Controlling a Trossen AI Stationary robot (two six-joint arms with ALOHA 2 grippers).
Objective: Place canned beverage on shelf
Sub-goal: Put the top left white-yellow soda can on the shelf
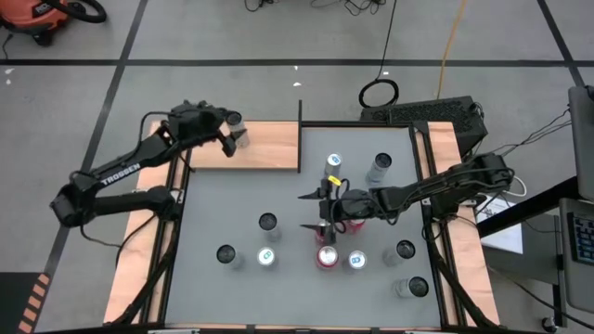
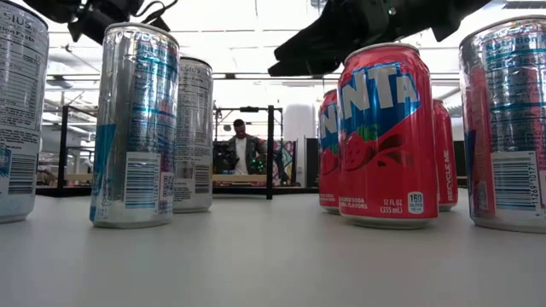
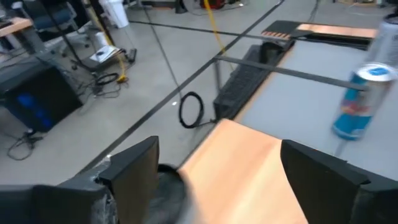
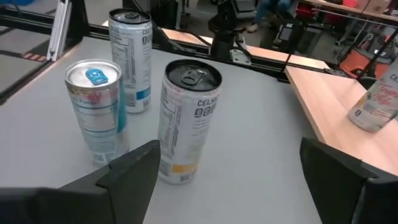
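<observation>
High view: a pale, slim aluminium beverage can sits on the light-brown wood-grain shelf with black metal rim at the far left corner of the grey table, apparently upright. The left gripper hovers just beside it. In the left wrist view that gripper's fingers stand wide apart over the board with the can between them, near the left finger, so the can looks free of the grip and the placement looks close to done.

The can should handle as a thin-walled cylinder. It has some weight if full, its printed side is smooth and a little slippery, and it dents under a hard squeeze. The best hold is judged to be across the middle of the wall, with the jaws square to it.

Over the table's centre the right gripper waits, its fingers spread and empty. A black-topped white can stands just ahead of it and silver-and-blue cans stand nearby. In the low view a red strawberry soda can stands near the camera.
</observation>
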